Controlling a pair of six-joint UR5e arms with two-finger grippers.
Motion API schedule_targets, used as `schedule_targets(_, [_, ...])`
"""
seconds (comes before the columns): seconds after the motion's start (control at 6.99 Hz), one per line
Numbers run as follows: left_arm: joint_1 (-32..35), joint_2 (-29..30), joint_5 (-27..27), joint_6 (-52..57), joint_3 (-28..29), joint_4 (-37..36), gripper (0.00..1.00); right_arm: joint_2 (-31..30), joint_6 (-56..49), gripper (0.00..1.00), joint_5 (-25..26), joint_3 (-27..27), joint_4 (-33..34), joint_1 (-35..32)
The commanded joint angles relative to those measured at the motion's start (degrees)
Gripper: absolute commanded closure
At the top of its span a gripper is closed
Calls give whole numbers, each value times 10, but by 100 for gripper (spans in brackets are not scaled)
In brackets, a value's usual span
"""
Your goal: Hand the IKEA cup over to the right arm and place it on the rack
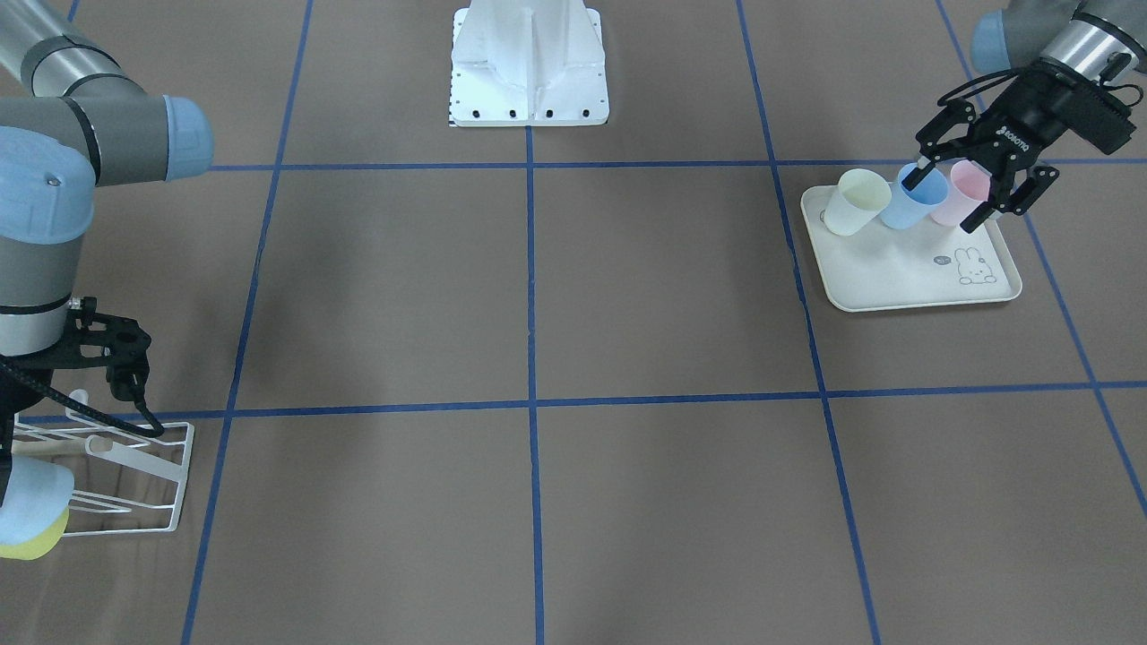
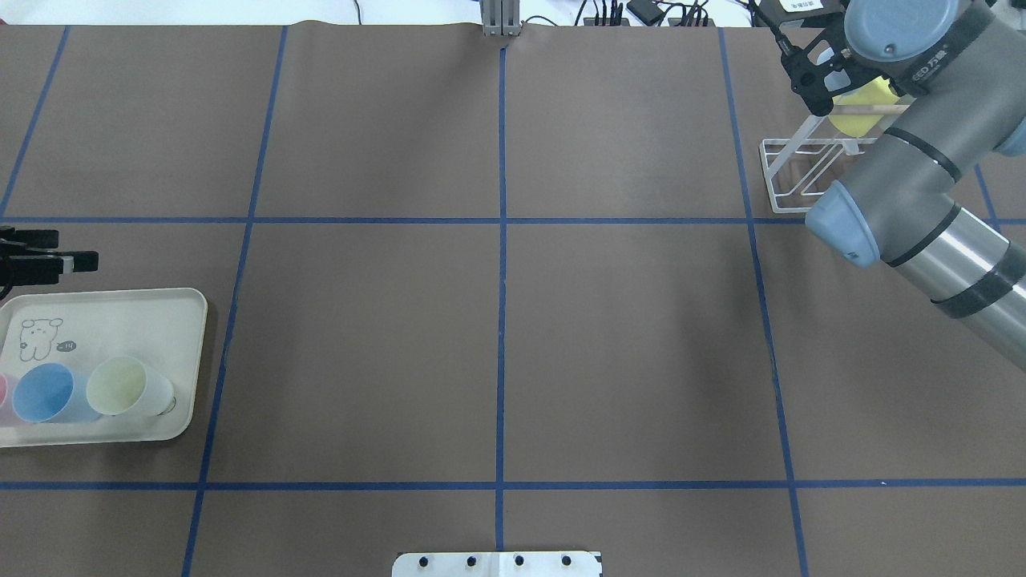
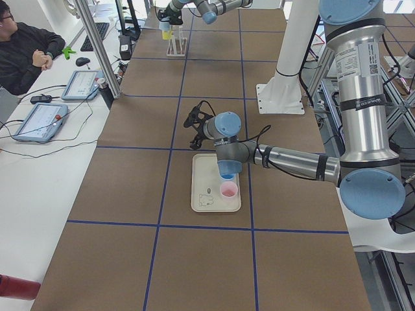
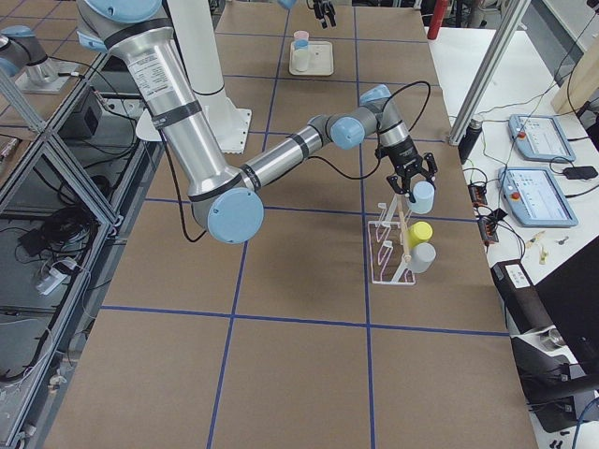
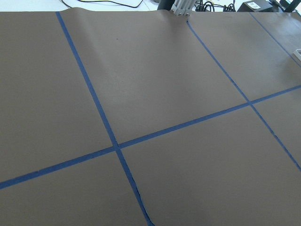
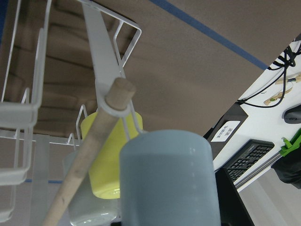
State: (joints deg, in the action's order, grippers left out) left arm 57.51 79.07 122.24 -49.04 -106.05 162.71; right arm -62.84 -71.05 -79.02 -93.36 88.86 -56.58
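Observation:
My right gripper (image 4: 417, 185) is at the top of the white wire rack (image 4: 384, 253) and looks shut on a light-blue cup (image 4: 423, 195). In the right wrist view that cup (image 6: 167, 179) sits against a prong beside the wooden dowel (image 6: 89, 160). A yellow cup (image 6: 101, 160) and a white cup (image 4: 424, 257) hang on the rack. My left gripper (image 1: 952, 195) is open and empty, raised at the far side of the rabbit-print tray (image 1: 905, 282). On the tray stand a pale yellow cup (image 1: 856, 202), a blue cup (image 1: 914, 204) and a pink cup (image 1: 966, 190).
The white robot base plate (image 1: 529, 63) stands at the table's middle edge. An operator (image 3: 26, 52) sits at a side desk with tablets (image 3: 39, 120). Blue tape lines (image 5: 113, 141) cross the brown table cover; the left wrist view shows these and some cables and equipment beyond the table edge.

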Motion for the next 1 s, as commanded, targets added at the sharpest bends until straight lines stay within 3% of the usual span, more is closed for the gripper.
schedule_targets(0.0, [1, 0, 0, 0, -1, 0, 0, 2, 6, 100, 1, 9, 0, 2])
schedule_targets(0.29, [0, 1, 0, -1, 1, 0, 0, 2, 8, 95, 6, 12, 0, 17])
schedule_targets(0.57, [0, 1, 0, -1, 1, 1, 0, 1, 14, 64, 19, 19, 0, 22])
schedule_targets(0.86, [0, 1, 0, -1, 1, 0, 0, -2, 13, 46, 19, 20, 0, 24])
